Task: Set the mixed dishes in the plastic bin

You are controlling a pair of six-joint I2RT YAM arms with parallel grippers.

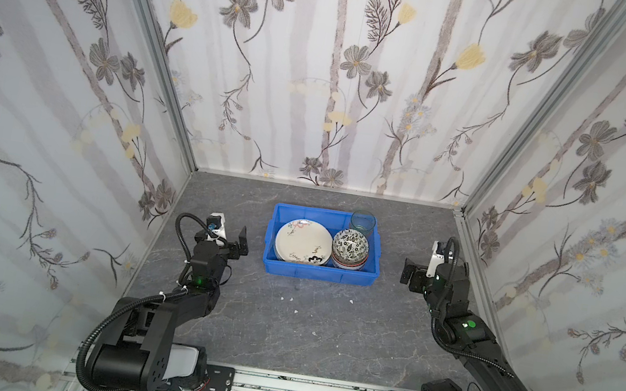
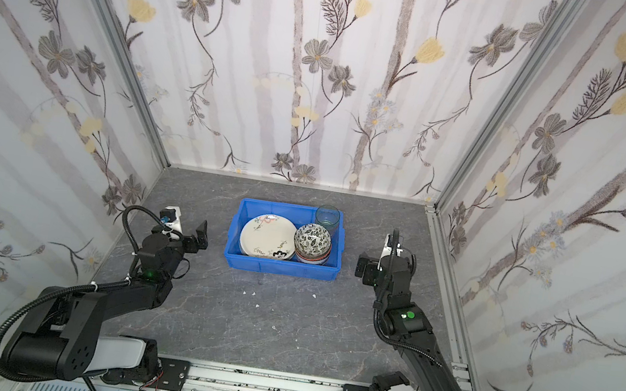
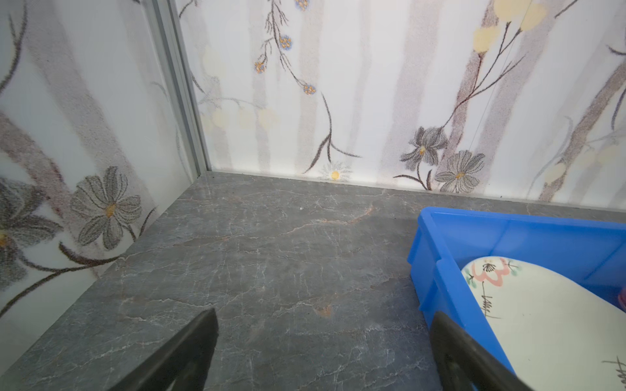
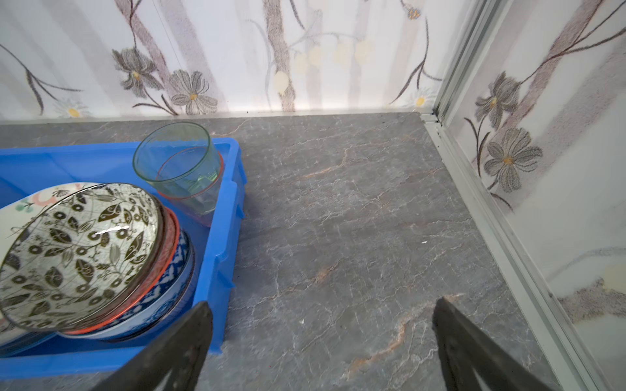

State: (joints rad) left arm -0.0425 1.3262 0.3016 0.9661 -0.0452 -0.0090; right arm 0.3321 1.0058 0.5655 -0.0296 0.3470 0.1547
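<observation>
Shallow rectangular bright blue plastic bin (image 1: pixel 319 275) sits on grey marbled tabletop (image 1: pixel 283 326), long axis 9–3 o'clock. Inside: round cream patterned plate (image 1: pixel 302 241) flat at 9. Black-white leaf bowl (image 1: pixel 350 244) tops bowl stack at 3. Translucent green tumbler (image 1: pixel 362 220), mouth up, at 1. L gripper (image 1: pixel 241 244) off bin's 9, R gripper (image 1: pixel 408 274) off 3, both spread wide, empty.

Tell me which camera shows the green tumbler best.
The right wrist view: the green tumbler appears large and close, nested in a pink tumbler at a corner of the blue bin. In both top views the green tumbler is small and distant. The left wrist view misses it.
</observation>
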